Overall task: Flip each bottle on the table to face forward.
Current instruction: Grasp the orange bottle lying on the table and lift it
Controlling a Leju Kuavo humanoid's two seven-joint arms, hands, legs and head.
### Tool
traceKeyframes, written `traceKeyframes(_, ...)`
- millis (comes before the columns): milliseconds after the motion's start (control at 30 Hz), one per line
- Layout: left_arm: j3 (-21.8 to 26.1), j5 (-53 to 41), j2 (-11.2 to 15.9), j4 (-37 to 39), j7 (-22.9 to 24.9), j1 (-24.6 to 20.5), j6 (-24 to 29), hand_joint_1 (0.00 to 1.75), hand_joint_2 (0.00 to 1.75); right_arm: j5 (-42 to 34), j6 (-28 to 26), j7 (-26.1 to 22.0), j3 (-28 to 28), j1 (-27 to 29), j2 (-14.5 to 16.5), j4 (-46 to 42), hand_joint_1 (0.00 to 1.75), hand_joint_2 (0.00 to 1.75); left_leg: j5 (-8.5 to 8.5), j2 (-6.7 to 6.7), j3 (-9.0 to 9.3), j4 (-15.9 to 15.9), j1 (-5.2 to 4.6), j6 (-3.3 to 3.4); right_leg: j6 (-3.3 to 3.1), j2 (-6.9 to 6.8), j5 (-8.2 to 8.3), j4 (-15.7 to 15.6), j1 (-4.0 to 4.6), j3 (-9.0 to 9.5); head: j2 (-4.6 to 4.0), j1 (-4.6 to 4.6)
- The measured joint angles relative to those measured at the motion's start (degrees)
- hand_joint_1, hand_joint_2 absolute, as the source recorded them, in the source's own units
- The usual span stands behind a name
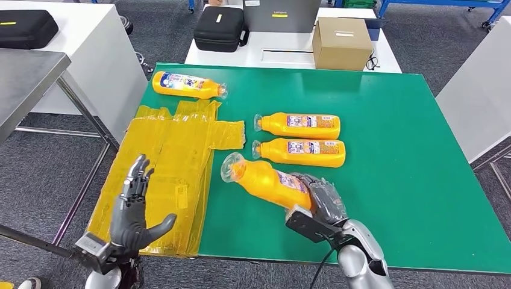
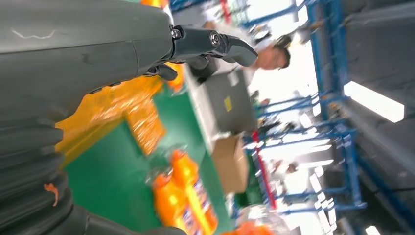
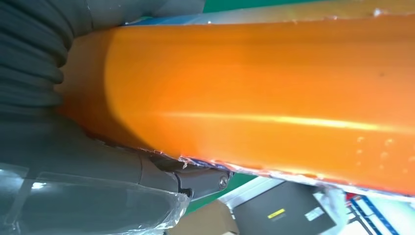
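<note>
The green table (image 1: 385,180) carries three orange bottles, all lying on their sides, with a crinkled yellow sheet (image 1: 163,180) spread over its left part. The far bottle (image 1: 188,85) lies alone near the back left corner, neck pointing right. Two middle bottles (image 1: 298,125) lie parallel, one just behind the other, necks pointing left, printed labels up. A fourth bottle, the nearest, is gripped above the table at its base end by the right robot hand (image 1: 322,201), its long axis slanting away from the hand toward the back left, neck raised. The next step looks like a roll about that axis. The left robot hand (image 1: 135,211) hovers over the yellow sheet, fingers spread, holding nothing, well apart from every bottle.
</note>
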Motion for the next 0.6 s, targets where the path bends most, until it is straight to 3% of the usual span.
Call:
traceKeyframes(167,-2.0,-1.3,0.1,3.6,2.5,-1.7,-4.5,0.00,1.75,0.8,0.8,0.0,1.9,0.7,0.3,-2.2,1.75,1.75,0.00,0.00,0.01,0.0,0.00,0.00,0.00,0.01,0.00,0.0,0.00,0.00,0.00,0.00)
traceKeyframes(600,-7.8,-1.5,1.4,6.5,4.4,-2.5,-6.6,0.00,1.75,1.6,1.9,-0.4,7.6,1.4,0.8,-3.7,1.75,1.75,0.00,0.01,-0.01,0.0,0.01,-0.01,0.00,0.02,0.00,0.0,0.01,-0.02,0.00,-0.01)
